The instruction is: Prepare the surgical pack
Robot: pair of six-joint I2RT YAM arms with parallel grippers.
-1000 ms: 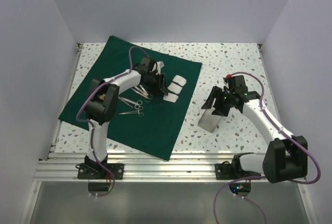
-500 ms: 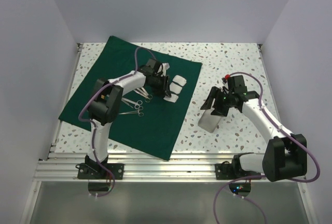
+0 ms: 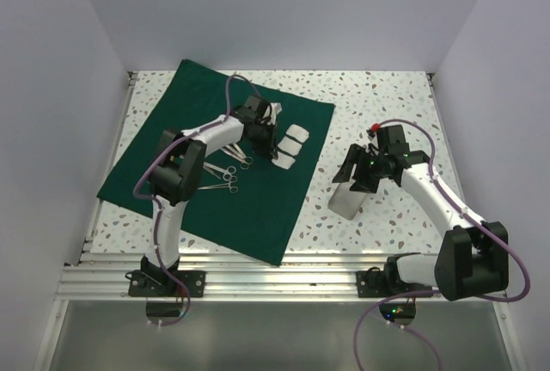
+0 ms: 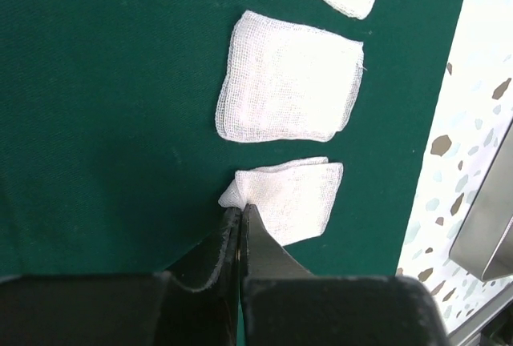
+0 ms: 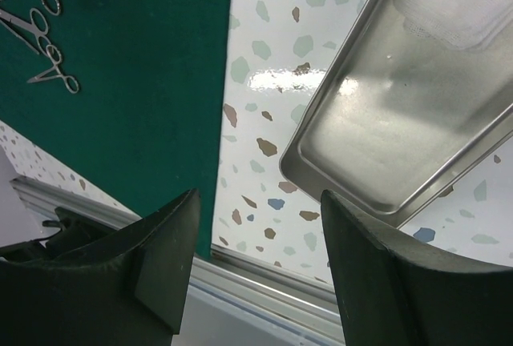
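Speckled table; dark green cloth drape at nine o'clock. My left gripper clamped a white gauze square; right gripper gaped above rectangular steel tray. I reckoned lift-and-carry next.

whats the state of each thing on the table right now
drape, spread flat
near gauze, corner pinched, on drape
left tool, shut on near gauze
other gauze squares, flat on drape
scissors and forceps, lying on drape
tray, on table beside drape
right tool, open, empty
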